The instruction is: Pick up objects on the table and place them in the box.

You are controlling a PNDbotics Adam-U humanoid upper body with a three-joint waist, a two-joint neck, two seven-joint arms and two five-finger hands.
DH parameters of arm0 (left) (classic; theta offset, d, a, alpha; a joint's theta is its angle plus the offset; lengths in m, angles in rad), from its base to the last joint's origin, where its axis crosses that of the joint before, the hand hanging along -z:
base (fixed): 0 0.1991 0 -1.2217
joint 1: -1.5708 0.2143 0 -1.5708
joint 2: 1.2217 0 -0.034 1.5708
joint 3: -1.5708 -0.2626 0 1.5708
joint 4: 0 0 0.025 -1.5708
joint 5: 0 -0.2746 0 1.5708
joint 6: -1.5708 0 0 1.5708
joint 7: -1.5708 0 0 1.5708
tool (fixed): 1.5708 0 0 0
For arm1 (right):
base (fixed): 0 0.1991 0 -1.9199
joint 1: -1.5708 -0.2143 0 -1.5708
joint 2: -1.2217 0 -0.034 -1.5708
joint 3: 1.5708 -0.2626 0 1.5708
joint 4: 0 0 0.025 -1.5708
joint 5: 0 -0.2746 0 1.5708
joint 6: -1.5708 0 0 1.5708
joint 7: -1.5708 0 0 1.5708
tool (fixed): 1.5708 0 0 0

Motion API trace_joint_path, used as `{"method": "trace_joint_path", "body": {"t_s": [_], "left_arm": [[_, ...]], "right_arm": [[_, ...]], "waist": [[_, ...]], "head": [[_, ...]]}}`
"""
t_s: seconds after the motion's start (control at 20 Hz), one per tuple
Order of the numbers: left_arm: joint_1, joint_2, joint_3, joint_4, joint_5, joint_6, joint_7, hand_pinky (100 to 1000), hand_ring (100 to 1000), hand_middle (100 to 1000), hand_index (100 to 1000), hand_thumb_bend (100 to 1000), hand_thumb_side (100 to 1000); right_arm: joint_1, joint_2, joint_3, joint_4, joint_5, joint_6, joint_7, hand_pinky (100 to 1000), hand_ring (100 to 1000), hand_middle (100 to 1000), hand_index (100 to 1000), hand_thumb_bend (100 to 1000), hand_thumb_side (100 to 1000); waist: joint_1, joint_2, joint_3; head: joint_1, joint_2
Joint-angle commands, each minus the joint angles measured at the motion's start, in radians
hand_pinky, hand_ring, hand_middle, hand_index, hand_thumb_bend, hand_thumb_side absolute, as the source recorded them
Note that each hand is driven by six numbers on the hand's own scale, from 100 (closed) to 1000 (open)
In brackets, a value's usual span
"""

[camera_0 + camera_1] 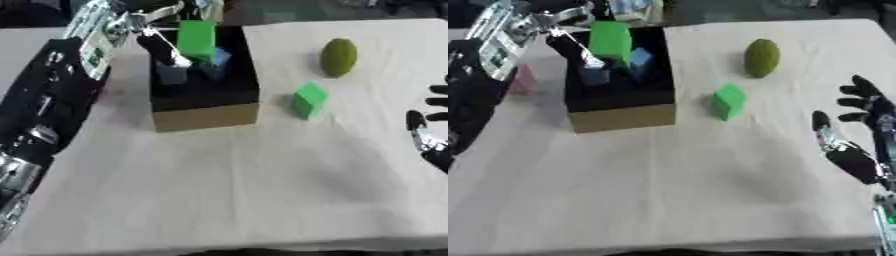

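Now the left hand (162,35) holds a green block (196,39), fingers curled round it, over the box (206,102) near the table's (262,190) far-left edge, and should lower it well inside before letting go, while the right hand (859,145) hovers spread at the right edge

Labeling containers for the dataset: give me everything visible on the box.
The box is an open-topped rectangular container with a tan, cardboard-looking front wall and a dark, nearly black interior. It stands upright on the white tablecloth, toward the far left of the table. Inside show bluish blocks. A large green block is over its far end, held there by the left hand, whose fingers reach into the opening. The small green cube lies apart, to its right.
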Motion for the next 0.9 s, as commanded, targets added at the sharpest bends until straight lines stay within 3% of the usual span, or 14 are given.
{"method": "trace_joint_path", "body": {"t_s": [0.05, 0.25, 0.45, 0.75, 0.9], "left_arm": [[-0.014, -0.011, 0.008, 0.017, -0.059, 0.000, 0.068, 800, 716, 687, 813, 652, 478], [0.003, -0.012, 0.001, 0.025, -0.087, 0.001, 0.097, 825, 750, 738, 853, 704, 521], [0.034, 0.021, -0.013, -0.016, -0.052, 0.001, 0.095, 843, 771, 764, 872, 765, 570], [0.097, 0.149, -0.016, -0.188, 0.081, 0.029, 0.061, 863, 790, 790, 888, 810, 604], [0.136, 0.247, 0.020, -0.295, 0.179, 0.070, 0.064, 857, 777, 775, 885, 789, 596]], "right_arm": [[-0.009, -0.013, -0.002, -0.009, -0.007, -0.002, 0.003, 649, 777, 809, 963, 292, 493], [-0.009, -0.013, -0.003, -0.009, -0.007, -0.001, 0.003, 649, 777, 809, 963, 290, 495], [-0.009, -0.013, -0.005, -0.009, -0.006, 0.000, 0.002, 649, 777, 809, 963, 290, 497], [-0.007, -0.017, -0.010, -0.008, -0.004, 0.001, -0.002, 649, 777, 810, 963, 290, 498], [-0.006, -0.019, -0.013, -0.007, -0.003, 0.003, -0.005, 649, 777, 810, 963, 288, 501]], "waist": [[-0.006, -0.030, -0.001], [-0.003, -0.031, 0.003], [-0.002, -0.032, 0.007], [0.001, -0.032, 0.014], [0.003, -0.032, 0.020]], "head": [[0.003, 0.003], [-0.001, 0.002], [-0.008, -0.001], [-0.020, -0.002], [-0.025, -0.002]]}}
